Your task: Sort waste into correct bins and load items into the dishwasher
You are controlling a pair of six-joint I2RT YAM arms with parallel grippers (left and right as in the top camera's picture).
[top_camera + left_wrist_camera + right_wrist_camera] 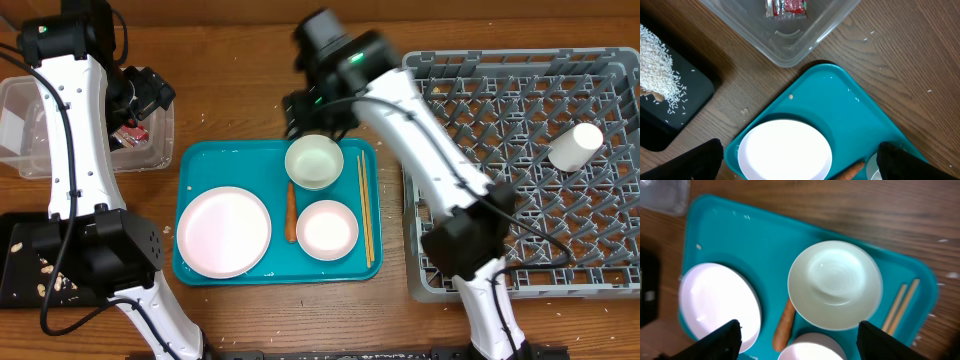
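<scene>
Over the teal tray (pixel 755 235), right gripper (pixel 800 330) spread wide, holding nothing, above 1 bowl (pixel 835 285) at frame centre. The carrot (pixel 784 325) lies lower centre, beside that bowl. Left gripper (pixel 800 152) fully open, empty.

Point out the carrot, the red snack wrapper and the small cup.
carrot (pixel 291 212): overhead view, the middle of its length.
red snack wrapper (pixel 787 7): left wrist view, the centre of the wrapper.
small cup (pixel 575 146): overhead view, the middle of its side wall.
</scene>
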